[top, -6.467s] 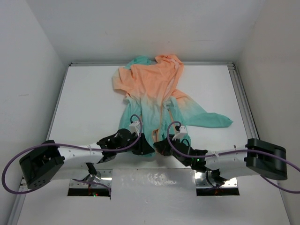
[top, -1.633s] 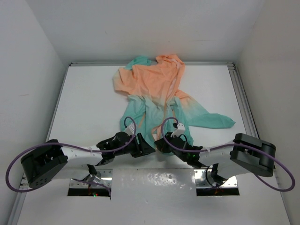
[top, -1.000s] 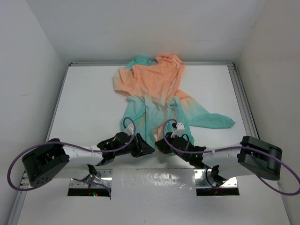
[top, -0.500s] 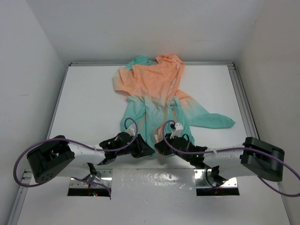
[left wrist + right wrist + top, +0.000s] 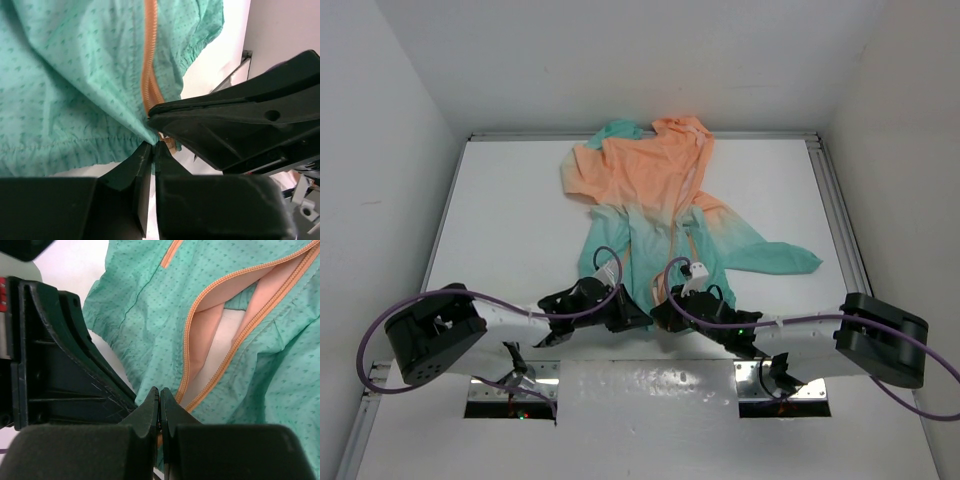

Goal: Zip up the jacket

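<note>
**Jacket [image 5: 655,190] pinched at its hem by both tools**

The left tool [image 5: 148,149], closed to a slit, nips the teal hem beside the orange zipper [image 5: 149,75]; the right tool [image 5: 159,396], fully closed, grips the zipper's lower end, touching the left tool; white counter [image 5: 510,220], plain white walls [image 5: 620,60]; the jacket lies spread beyond both tools, peach half farthest.

The jacket [image 5: 660,190] is peach-orange over its upper half, fading to teal-green below and at the sleeve ends. The teal cloth carries a fine pattern of small darker flecks. Its zipper [image 5: 149,70] is orange, and the lining [image 5: 210,315] inside the jacket is pale peach. Under the jacket the table [image 5: 500,220] is white. The left gripper [image 5: 152,147] and right gripper [image 5: 159,395] are black, with purple cables [image 5: 361,358].
</note>
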Tool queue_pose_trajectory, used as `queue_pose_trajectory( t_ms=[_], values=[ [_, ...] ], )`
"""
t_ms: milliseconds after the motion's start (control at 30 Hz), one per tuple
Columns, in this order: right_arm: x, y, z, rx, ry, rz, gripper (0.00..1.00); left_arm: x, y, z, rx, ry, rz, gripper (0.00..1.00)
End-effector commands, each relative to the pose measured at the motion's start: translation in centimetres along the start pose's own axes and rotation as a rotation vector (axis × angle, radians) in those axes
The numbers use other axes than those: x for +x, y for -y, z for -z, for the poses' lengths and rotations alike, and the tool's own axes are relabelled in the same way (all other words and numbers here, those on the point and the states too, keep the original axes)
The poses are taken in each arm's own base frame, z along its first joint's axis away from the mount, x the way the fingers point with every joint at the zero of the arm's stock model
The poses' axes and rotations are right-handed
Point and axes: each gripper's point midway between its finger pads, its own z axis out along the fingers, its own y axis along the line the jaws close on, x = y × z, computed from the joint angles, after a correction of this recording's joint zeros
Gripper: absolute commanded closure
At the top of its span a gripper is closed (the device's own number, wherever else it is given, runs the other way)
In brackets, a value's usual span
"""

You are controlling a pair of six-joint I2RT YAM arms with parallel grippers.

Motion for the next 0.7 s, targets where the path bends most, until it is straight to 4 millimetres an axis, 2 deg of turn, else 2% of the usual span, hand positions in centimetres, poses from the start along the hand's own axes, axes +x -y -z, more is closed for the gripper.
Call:
queue_pose_trajectory(
  t_ms=[0,167,267,400,467,500,567,600,667],
  values=[
    [-1.9,-2.1,-0.3,-0.051,0.043,0.003,1.0,-0.6,2.5,-0.4,0.068,0.012,-0.075,0.97],
    [-2.0,-2.2,-0.3,-0.052,0.046,0.002,1.0,-0.4,2.5,-0.4,0.069,-0.007,-0.119,1.0],
    [-2.6,-2.0,-0.4,-0.03,0.06,0.033,1.0,0.8,1.8,0.0,0.089,-0.051,-0.146,1.0],
    [-4.9,-2.3,-0.9,0.009,0.13,0.103,1.0,2.5,1.0,1.2,0.136,-0.104,-0.142,1.0],
    [-5.3,-1.1,-1.1,0.056,0.169,0.121,1.0,2.7,0.8,2.0,0.151,-0.098,-0.142,1.0],
    [-6.1,-1.5,-1.1,0.04,0.216,0.119,1.0,2.7,0.9,2.2,0.159,-0.093,-0.145,1.0],
    [-6.3,-0.1,-1.0,0.075,0.265,0.13,1.0,2.3,1.9,2.9,0.192,-0.073,-0.168,1.0],
    [-7.2,-0.4,-0.9,0.066,0.313,0.126,1.0,2.1,2.0,3.0,0.184,-0.067,-0.176,1.0],
    [-7.7,0.5,-0.6,0.091,0.361,0.123,1.0,1.7,3.0,3.5,0.206,-0.049,-0.199,1.0]
  ],
)
